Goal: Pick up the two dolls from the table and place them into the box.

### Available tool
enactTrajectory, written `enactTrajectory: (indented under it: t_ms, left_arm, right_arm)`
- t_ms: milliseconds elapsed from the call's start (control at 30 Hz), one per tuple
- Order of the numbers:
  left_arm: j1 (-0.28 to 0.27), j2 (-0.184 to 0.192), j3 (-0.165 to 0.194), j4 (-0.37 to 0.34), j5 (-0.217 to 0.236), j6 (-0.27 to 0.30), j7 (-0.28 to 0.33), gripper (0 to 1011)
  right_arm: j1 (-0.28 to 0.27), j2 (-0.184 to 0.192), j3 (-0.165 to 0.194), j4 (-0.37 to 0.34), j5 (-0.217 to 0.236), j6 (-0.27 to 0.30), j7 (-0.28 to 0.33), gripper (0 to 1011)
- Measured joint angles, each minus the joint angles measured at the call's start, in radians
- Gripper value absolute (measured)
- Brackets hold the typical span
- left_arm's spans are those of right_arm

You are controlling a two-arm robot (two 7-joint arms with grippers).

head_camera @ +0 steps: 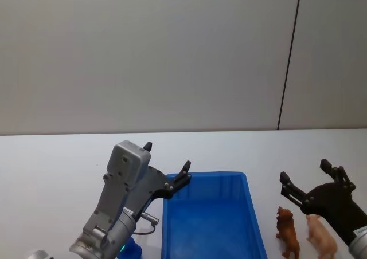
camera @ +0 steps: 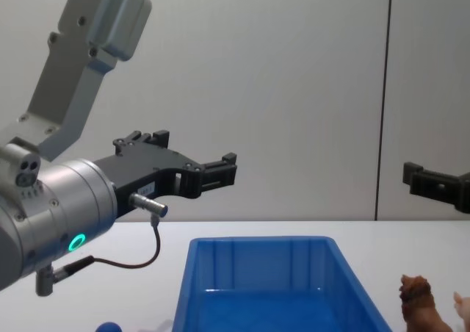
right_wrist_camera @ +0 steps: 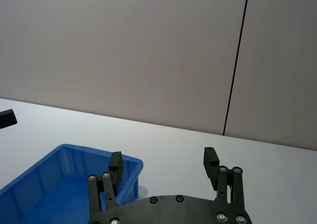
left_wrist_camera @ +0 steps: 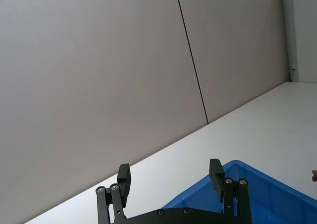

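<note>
Left gripper [head_camera: 167,157]: fingers spread, nothing held. It is raised off the table [head_camera: 46,173], with its tips at the far-left corner of the box [head_camera: 212,213] in the head view. From the chest it sits well above the box rim and points toward the robot's right.

Right gripper [head_camera: 305,172]: also spread and empty, raised on the right of the box.

Brown dog [head_camera: 287,231] lies on the table just right of the box. It is on the near side of the right gripper's tips and lower than them, not touching. A tan figure [head_camera: 321,236] lies just beside the dog, further right.

Blue toy [head_camera: 131,248] is at the near table edge, left of the box, under the left arm and partly hidden by it.

The box interior looks bare as far as it is visible.

The chest view adds height: both grippers are well clear of the toys. It also shows a green ring light [camera: 76,242] lit on the left wrist and a cable [camera: 143,262] looped below it. The left wrist view catches a sliver of brown at its edge, too small to identify.
</note>
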Motion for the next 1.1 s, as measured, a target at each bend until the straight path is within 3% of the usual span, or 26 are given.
enactTrajectory:
  t_ms: [1100]
  left_arm:
    - [0.0,0.0,0.0,0.0,0.0,0.0,0.0,1001]
  right_arm:
    - [0.0,0.0,0.0,0.0,0.0,0.0,0.0,1001]
